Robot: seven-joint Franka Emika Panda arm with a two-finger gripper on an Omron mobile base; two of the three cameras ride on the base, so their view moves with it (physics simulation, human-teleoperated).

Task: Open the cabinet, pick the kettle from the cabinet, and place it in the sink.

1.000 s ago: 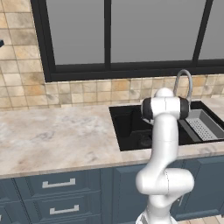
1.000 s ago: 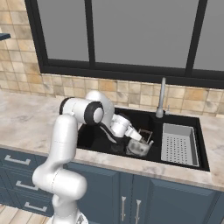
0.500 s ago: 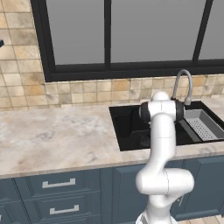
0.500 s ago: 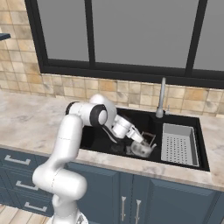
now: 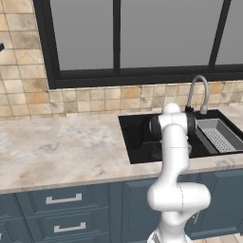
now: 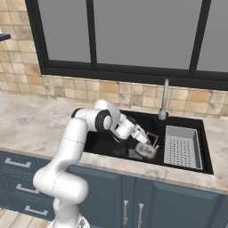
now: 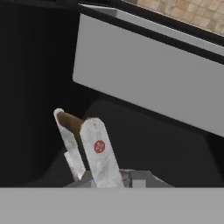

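One rigid, likely slick metal kettle (image 6: 146, 150) down inside the sink (image 6: 107, 143) beside the grey tray (image 6: 180, 146), best taken by its arched handle; claw (image 6: 143, 137) spread unclear.

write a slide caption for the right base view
Gripper reaches for the kettle in the black sink beside the grey tray.

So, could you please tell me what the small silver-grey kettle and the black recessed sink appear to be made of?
The small silver-grey kettle looks like brushed metal: dull grey sheen; its arched handle top looks brown, possibly wood. The black recessed sink looks like matte composite or coated metal: dark and barely reflective.
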